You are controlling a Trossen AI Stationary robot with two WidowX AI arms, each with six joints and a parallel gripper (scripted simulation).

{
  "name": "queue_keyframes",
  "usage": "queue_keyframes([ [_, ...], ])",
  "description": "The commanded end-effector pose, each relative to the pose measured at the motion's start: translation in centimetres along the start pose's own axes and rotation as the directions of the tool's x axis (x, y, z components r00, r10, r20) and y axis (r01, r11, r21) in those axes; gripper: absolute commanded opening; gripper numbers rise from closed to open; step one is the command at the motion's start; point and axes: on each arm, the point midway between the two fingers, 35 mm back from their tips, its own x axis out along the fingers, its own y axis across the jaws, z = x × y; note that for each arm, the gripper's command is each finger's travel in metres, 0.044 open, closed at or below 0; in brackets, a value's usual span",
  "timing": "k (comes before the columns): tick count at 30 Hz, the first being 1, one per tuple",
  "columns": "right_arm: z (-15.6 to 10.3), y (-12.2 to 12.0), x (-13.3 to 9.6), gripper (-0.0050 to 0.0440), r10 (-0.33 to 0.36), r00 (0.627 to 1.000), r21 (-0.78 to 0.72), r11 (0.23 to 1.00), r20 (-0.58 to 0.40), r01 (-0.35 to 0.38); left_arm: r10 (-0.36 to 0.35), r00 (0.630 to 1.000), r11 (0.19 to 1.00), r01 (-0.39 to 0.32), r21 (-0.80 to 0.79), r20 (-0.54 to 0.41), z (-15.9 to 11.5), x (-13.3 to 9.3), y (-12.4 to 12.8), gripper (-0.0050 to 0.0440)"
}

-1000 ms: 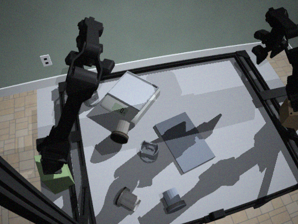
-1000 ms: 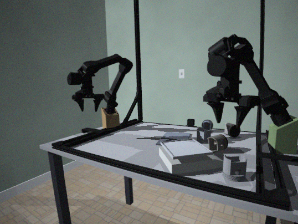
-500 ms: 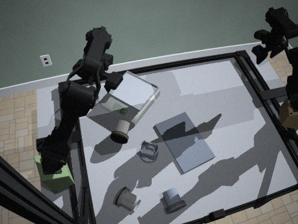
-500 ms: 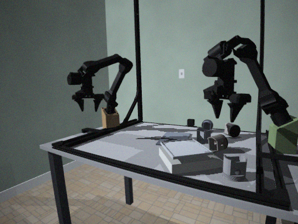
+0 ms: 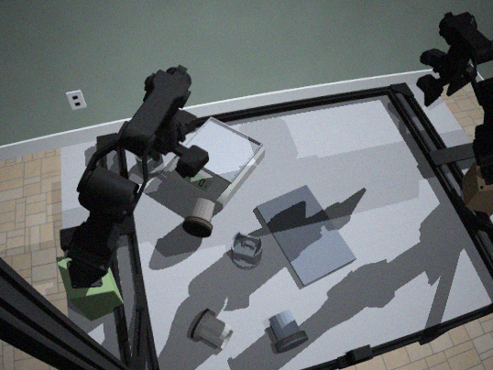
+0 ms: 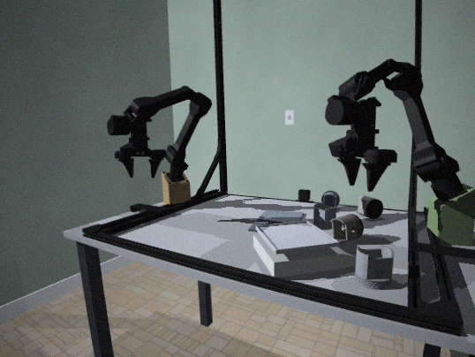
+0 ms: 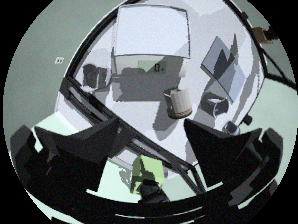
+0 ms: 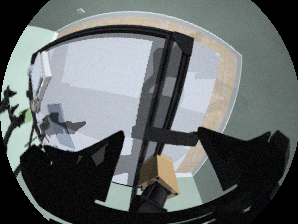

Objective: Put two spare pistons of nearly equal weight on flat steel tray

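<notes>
A pale gray bench point(image 5: 348, 171) point(image 6: 177, 240) point(image 7: 150, 111) point(image 8: 107, 75), edged with black rails, carries a white scale point(image 5: 224, 144) point(image 6: 293, 240) point(image 7: 152, 31) point(image 8: 46, 70) with a green display and, well apart from its display side, a flat steel tray point(image 5: 316, 247) point(image 6: 282, 216) point(image 7: 220, 55) point(image 8: 56, 111). Upright pistons stand near the tray point(image 5: 246, 251) point(image 6: 324, 216) point(image 7: 215, 103) and just beside the scale point(image 5: 153, 161) point(image 6: 373, 267) point(image 7: 95, 76). Three more pistons lie on their sides: a tan piston point(image 5: 203, 211) point(image 6: 348, 227) point(image 7: 179, 103) near the scale's display side, a gray-brown piston point(image 5: 212, 331) and a bluish piston point(image 5: 286, 327) apart from each other beyond the upright one near the tray.

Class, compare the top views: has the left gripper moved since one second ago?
Yes: the left gripper has moved away from the wall socket, towards the scale's display.
</notes>
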Motion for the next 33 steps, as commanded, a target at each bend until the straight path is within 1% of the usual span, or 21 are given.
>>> queue_keyframes([
  [1, 0.0, 0.0, 0.0, 0.044, 0.003, 1.0, -0.002, 1.0, 0.001, -0.003, 0.003, 1.0, 1.0, -0.003, 0.025, -0.002, -0.9, 0.2, -0.8, 0.0378],
  [2, 0.0, 0.0, 0.0, 0.044, 0.003, 1.0, -0.002, 1.0, 0.001, -0.003, 0.003, 1.0, 1.0, -0.003, 0.025, -0.002, -0.9, 0.2, -0.8, 0.0378],
  [9, 0.0, 0.0, 0.0, 0.044, 0.003, 1.0, -0.002, 1.0, 0.001, -0.003, 0.003, 1.0, 0.978, -0.002, 0.21, -0.002, -3.2, 0.2, -3.4, 0.0378],
  [17, 0.0, 0.0, 0.0, 0.044, 0.003, 1.0, -0.002, 1.0, 0.001, -0.003, 0.003, 1.0, 0.911, -0.002, 0.412, -0.002, -5.9, 0.2, -6.4, 0.0378],
  [19, 0.0, 0.0, 0.0, 0.044, 0.003, 1.0, -0.002, 1.0, 0.001, -0.003, 0.003, 1.0, 0.911, -0.002, 0.412, -0.002, -5.9, 0.2, -6.4, 0.0378],
  [26, 0.0, 0.0, 0.0, 0.044, 0.003, 1.0, -0.002, 1.0, 0.001, -0.003, 0.003, 1.0, 0.819, -0.001, 0.574, -0.002, -8.2, 0.2, -9.0, 0.0378],
  [33, 0.0, 0.0, 0.0, 0.044, 0.003, 1.0, -0.002, 1.0, 0.001, -0.003, 0.003, 1.0, 0.698, -0.001, 0.716, -0.002, -10.5, 0.2, -11.7, 0.0378],
])
